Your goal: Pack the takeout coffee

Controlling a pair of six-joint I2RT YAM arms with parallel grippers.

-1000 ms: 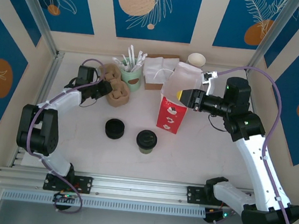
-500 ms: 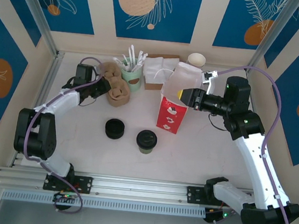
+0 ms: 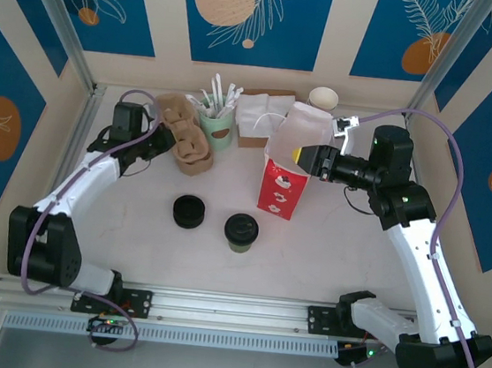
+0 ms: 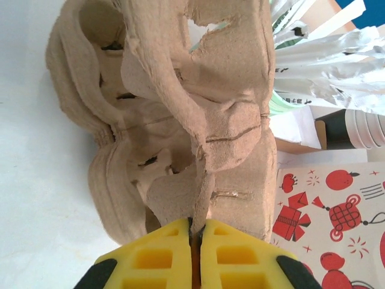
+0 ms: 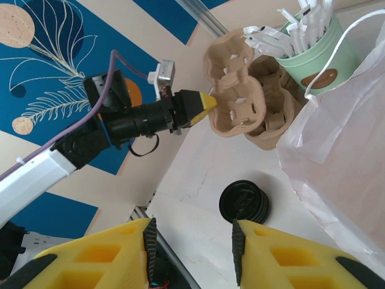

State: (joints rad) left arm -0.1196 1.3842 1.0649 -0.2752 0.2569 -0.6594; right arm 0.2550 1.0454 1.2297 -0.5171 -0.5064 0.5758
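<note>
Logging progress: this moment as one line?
left gripper: shut on pulp cup carrier | right gripper: open at red bag | takeout coffee: on table

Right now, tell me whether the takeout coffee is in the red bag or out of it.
Out. The takeout coffee stands lidded on the table, in front of the red bag, apart from it.
</note>
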